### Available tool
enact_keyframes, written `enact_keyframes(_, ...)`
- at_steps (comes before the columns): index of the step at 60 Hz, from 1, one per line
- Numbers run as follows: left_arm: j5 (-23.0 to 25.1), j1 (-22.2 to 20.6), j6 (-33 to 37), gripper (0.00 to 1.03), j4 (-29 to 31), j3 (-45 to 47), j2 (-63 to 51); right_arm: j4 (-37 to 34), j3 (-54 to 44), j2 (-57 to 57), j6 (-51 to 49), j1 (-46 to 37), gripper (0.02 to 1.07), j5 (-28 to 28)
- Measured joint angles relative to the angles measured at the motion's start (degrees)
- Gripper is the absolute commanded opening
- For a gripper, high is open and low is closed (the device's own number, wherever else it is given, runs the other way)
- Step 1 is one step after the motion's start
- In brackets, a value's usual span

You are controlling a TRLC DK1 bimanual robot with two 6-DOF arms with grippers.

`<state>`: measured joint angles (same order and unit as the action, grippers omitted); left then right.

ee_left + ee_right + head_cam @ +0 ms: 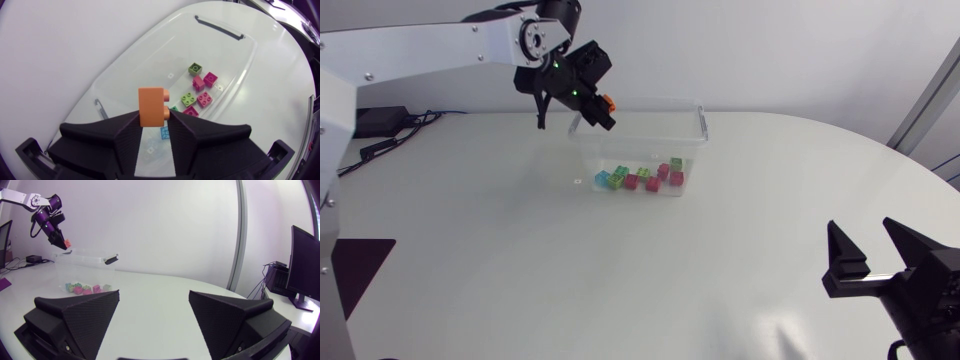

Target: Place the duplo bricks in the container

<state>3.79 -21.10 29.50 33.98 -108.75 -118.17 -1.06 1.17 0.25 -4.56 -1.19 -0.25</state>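
The left jaws are pinching the orange brick (pixel 151 106) by its studded top and underside, holding it above the container's (pixel 703 120) ten o'clock corner. Being light, rigid, slick plastic, it would probably grip better on its smooth sides. The right jaws are gaping wide and empty at the desk's (pixel 470 250) five o'clock.

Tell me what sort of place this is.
Probably a robotics lab or test bench: a white table, the left pincer holding an orange brick over a clear container of duplo bricks, the right pincer open and empty.
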Motion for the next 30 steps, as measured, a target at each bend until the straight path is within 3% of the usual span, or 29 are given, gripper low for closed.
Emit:
enact_keyframes(6, -1.18, 0.00, -1.05, 0.36, -0.02, -0.79, -1.97, 0.00, 0.00, 0.00, 0.00, 0.00, 1.02, 0.00)
enact_keyframes(8, -1.40, 0.00, -1.29, 0.50, -0.02, -0.98, -2.34, 0.02, 0.00, 0.00, 0.00, 0.00, 1.02, 0.00)
enact_keyframes(11, -1.79, 0.00, -1.49, 0.91, -0.02, -1.31, -2.62, 0.00, 0.00, 0.00, 0.00, 0.00, 1.02, 0.00)
enact_keyframes(12, -1.97, 0.00, -1.49, 0.99, -0.02, -1.36, -2.64, 0.02, 0.00, 0.00, 0.00, 0.00, 1.02, 0.00)
enact_keyframes(30, -2.80, 0.00, -2.43, 0.99, 0.02, -2.23, -2.32, 0.00, 0.00, 0.00, 0.00, 0.00, 1.02, 0.00)
